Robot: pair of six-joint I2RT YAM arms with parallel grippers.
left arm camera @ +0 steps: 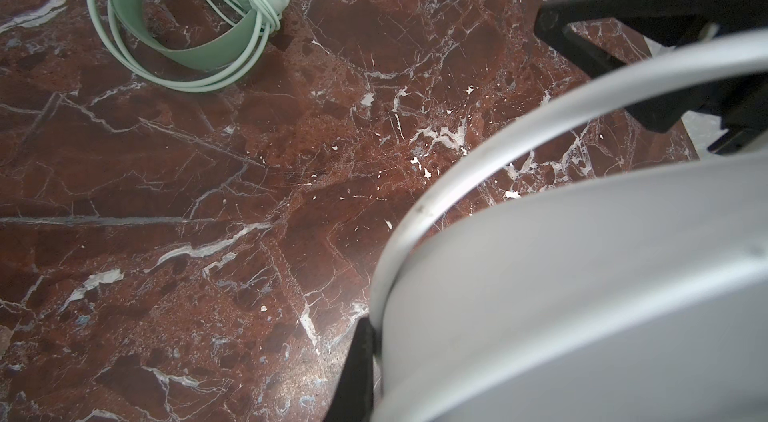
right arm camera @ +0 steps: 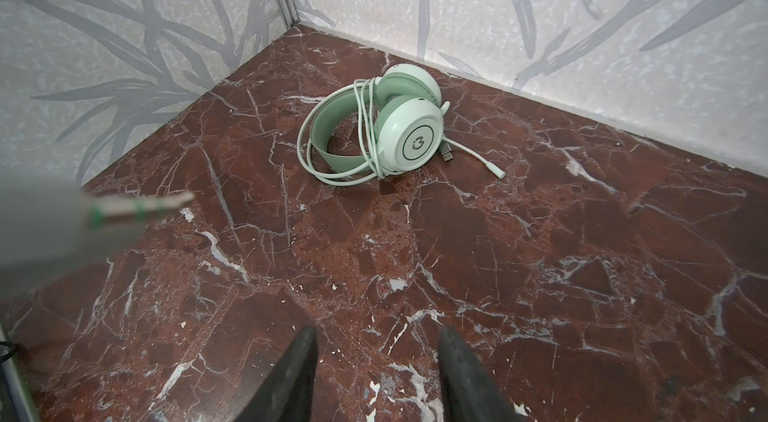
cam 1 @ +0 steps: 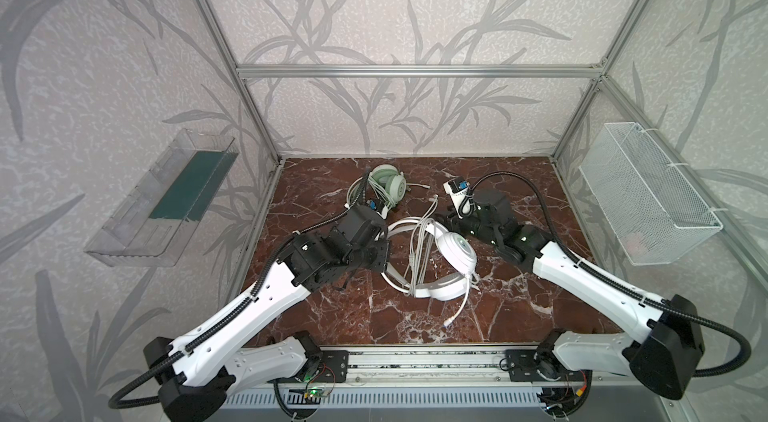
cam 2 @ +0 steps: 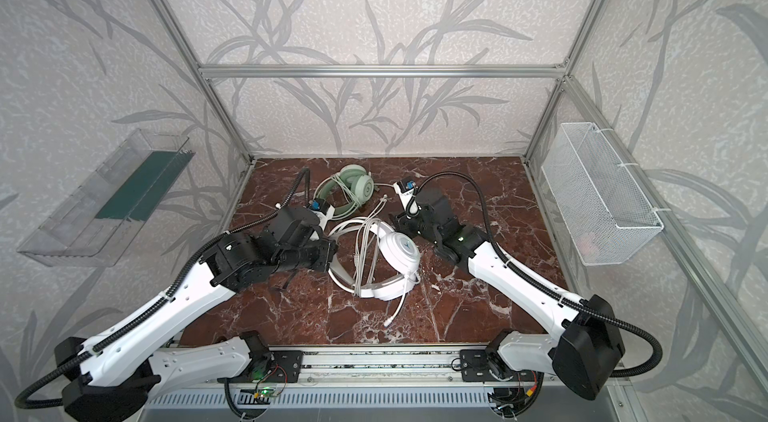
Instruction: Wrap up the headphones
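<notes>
White headphones (cam 1: 456,251): held up off the table (cam 1: 519,308) by the left gripper, just in front of the green headphones (cam 1: 388,185). Long axis runs left to right, with the band arch pointing left and the cups right (logo cup facing up). Cable (cam 1: 417,249): draped loosely across the band.
Left gripper (cam 1: 385,239): pressed together on the white band, just in front of the green headphones.
Right gripper (right arm camera: 376,335): spread, nothing between its fingers, to the right of the green headphones.

Red-brown marble tabletop (cam 1: 353,316) with 2 headsets: mint-green headphones (cam 1: 392,187) near the back, white headphones (cam 1: 457,251) held up above mid-table
</notes>
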